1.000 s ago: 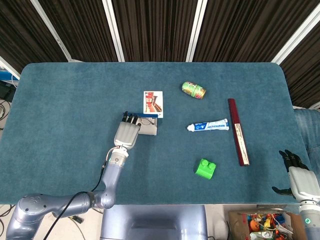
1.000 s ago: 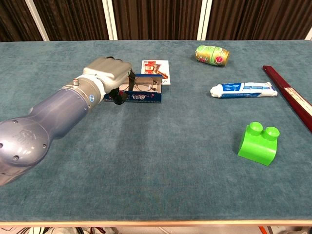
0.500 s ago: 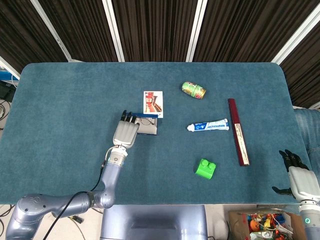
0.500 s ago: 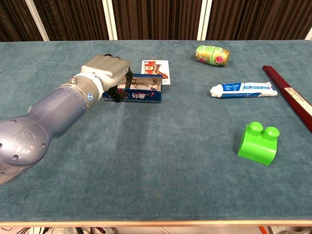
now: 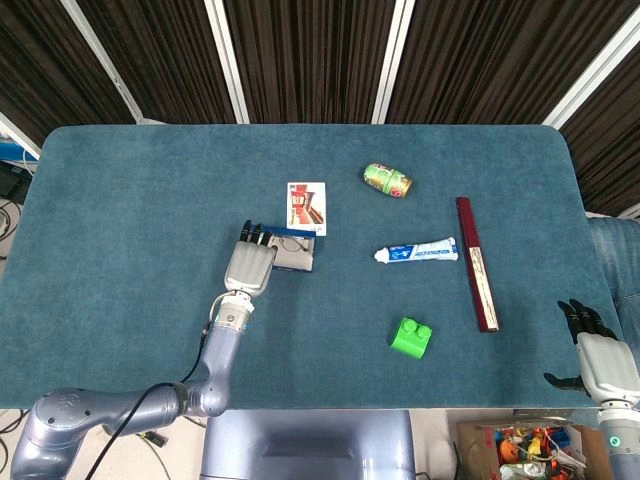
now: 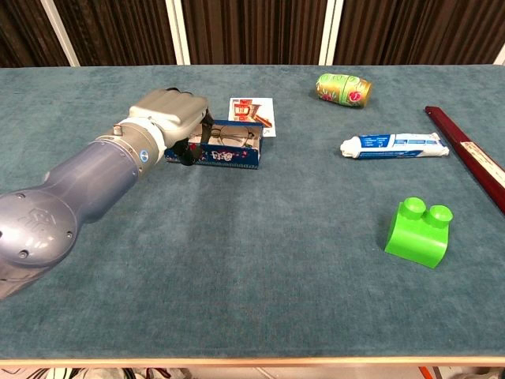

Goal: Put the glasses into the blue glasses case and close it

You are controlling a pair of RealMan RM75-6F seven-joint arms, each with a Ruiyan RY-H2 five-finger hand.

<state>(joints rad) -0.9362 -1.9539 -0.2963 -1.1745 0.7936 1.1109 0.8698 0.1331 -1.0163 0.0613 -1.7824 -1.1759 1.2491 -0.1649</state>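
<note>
The left hand (image 6: 170, 118) lies at the left end of the blue glasses case (image 6: 225, 150), its fingers curled down over that end and touching it; whether they actually grip the case or the glasses (image 6: 229, 138) I cannot tell. The case sits open on the bench (image 5: 130, 220), left of centre, with the glasses lying inside it. A picture card (image 5: 306, 207) lies just beyond the case. Further right are a green can (image 5: 387, 180) on its side, a toothpaste tube (image 5: 417, 252), a long dark red box (image 5: 477, 262) and, nearer, a green block (image 5: 411, 337). The right hand (image 5: 600, 360) hangs off the bench's near right corner, fingers apart, holding nothing.
</note>
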